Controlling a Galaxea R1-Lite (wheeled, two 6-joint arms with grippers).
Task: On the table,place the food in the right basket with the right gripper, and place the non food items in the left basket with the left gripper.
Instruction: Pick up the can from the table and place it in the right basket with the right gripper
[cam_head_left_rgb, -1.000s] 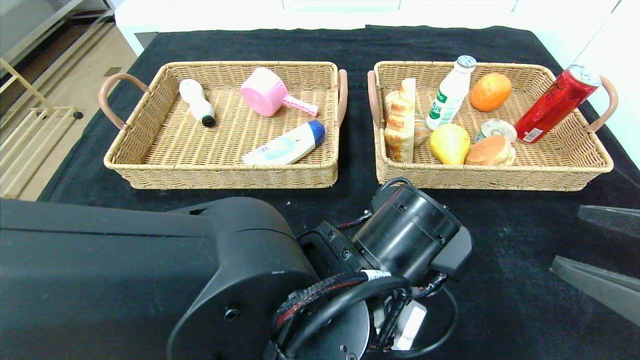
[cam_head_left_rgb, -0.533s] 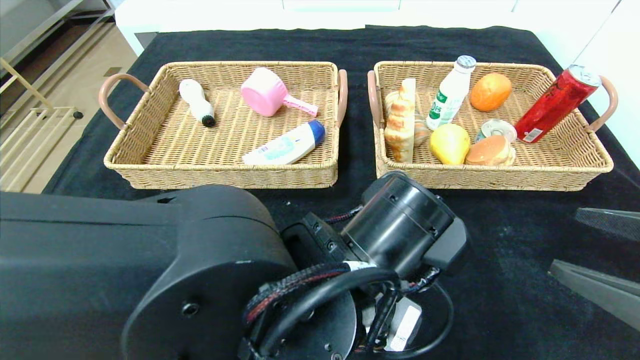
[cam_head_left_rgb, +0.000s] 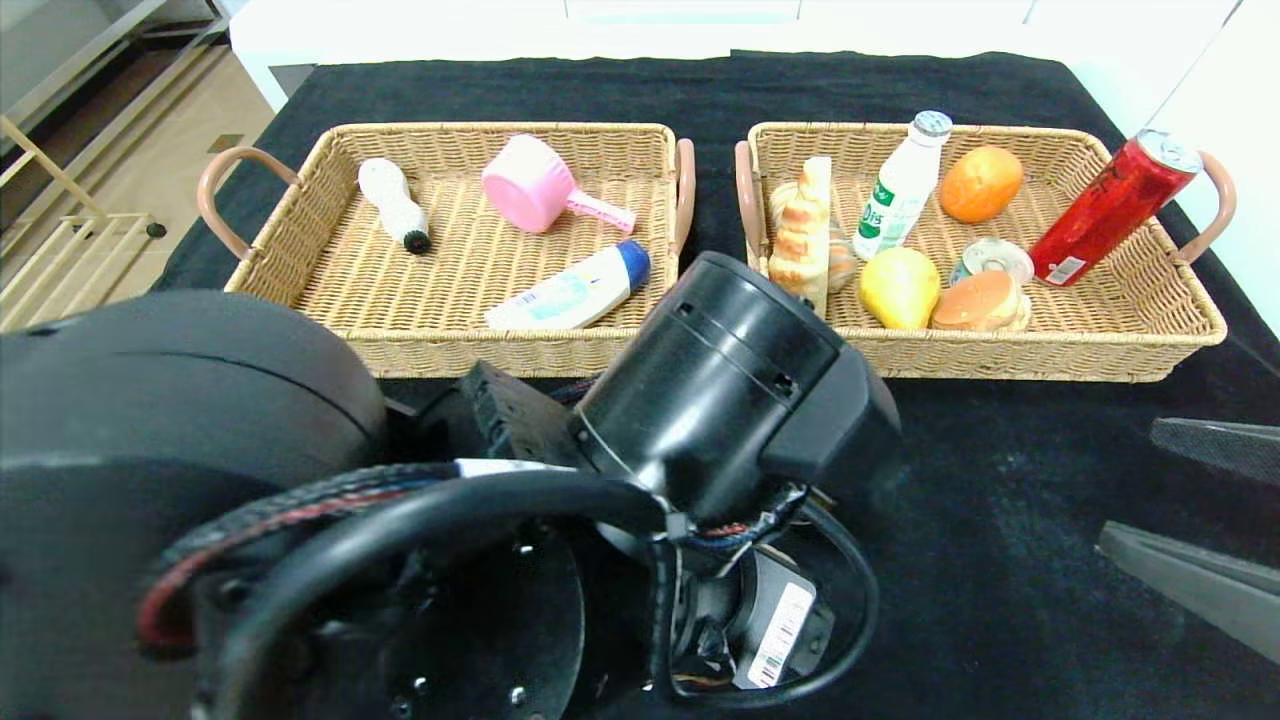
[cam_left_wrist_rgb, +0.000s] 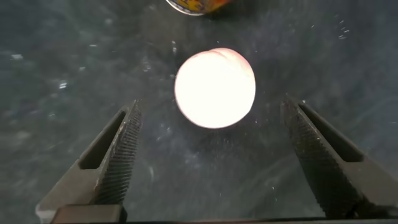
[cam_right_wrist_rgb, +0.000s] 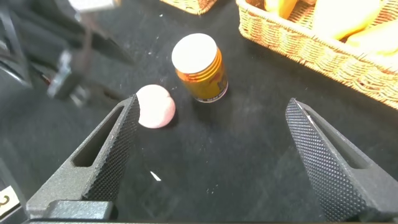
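Near the front edge, the left gripper (cam_left_wrist_rgb: 211, 155) hangs with its jaws spread wide, released, directly over a pink ball (cam_left_wrist_rgb: 215, 88) on the black table (cam_head_left_rgb: 1000, 480); an orange can (cam_right_wrist_rgb: 199, 67) stands just beside the ball. The right gripper (cam_right_wrist_rgb: 211, 149) also gapes, holding nothing, near the front right. Both items look left to sort. Farther back, the left basket (cam_head_left_rgb: 440, 345) holds three toiletries; the right basket (cam_head_left_rgb: 1050, 350) holds bread, fruit, drinks.

Green lettering on the white bottle (cam_head_left_rgb: 896, 190), barcode sticker on the left arm (cam_head_left_rgb: 780, 648), neither readable.
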